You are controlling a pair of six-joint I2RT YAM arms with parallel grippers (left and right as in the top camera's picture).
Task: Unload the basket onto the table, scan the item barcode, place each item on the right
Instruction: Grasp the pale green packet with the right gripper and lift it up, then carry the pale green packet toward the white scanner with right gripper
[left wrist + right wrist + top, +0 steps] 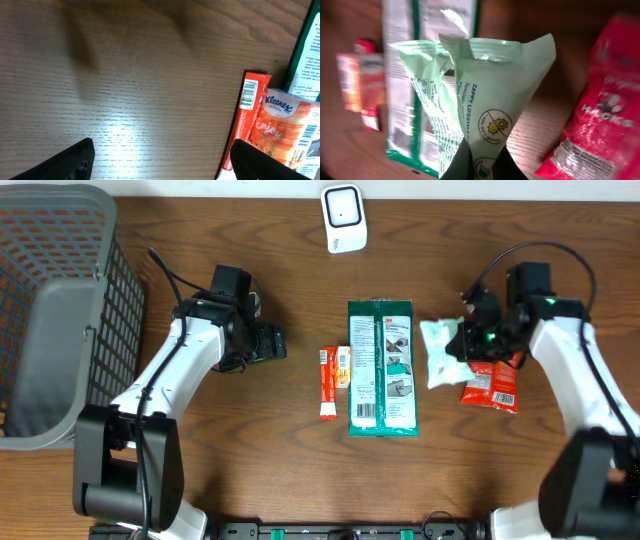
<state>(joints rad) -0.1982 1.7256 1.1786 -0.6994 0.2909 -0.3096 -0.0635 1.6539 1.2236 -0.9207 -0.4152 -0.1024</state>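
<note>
My right gripper (468, 340) is shut on the edge of a pale green wipes packet (437, 352). In the right wrist view the packet (495, 85) fans out from between the fingertips (507, 167), lifted off the wood. A white barcode scanner (343, 218) stands at the back centre of the table. My left gripper (268, 340) is open over bare wood, left of the items. In the left wrist view its fingers (75, 162) are spread wide with nothing between them.
A large green pack (381, 367) lies mid-table, with an orange stick pack (327, 383) and a small Kleenex pack (343, 367) to its left. A red snack bag (492, 385) lies under the right arm. A grey basket (60, 310) fills the left side.
</note>
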